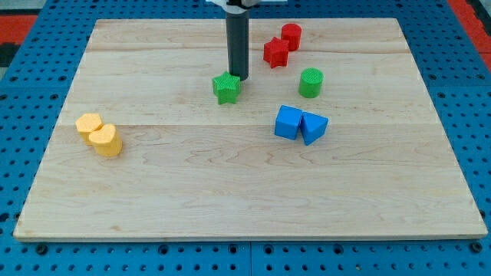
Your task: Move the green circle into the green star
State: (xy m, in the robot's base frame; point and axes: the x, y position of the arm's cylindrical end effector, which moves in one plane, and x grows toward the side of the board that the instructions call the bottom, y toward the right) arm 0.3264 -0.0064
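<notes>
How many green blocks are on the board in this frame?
2. The green star sits just below my tip, near top centre; the green circle stands to its right, apart. None looks hidden.

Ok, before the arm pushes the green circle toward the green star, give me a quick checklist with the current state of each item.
1. Green circle in view and standing free of other blocks: ok.
2. Green star in view as the target: ok.
3. Straight lane between circle and star free of blocks: ok.
4. My tip placed on the circle's far side, toward the view's right: not ok; it sits just above the star's upper right edge.
5. Tip clear of the star, so moving off will not shift it: cannot tell; they look touching or nearly so.
6. Red blocks clear of a detour around the circle: not ok; they sit close by, above the lane.
</notes>
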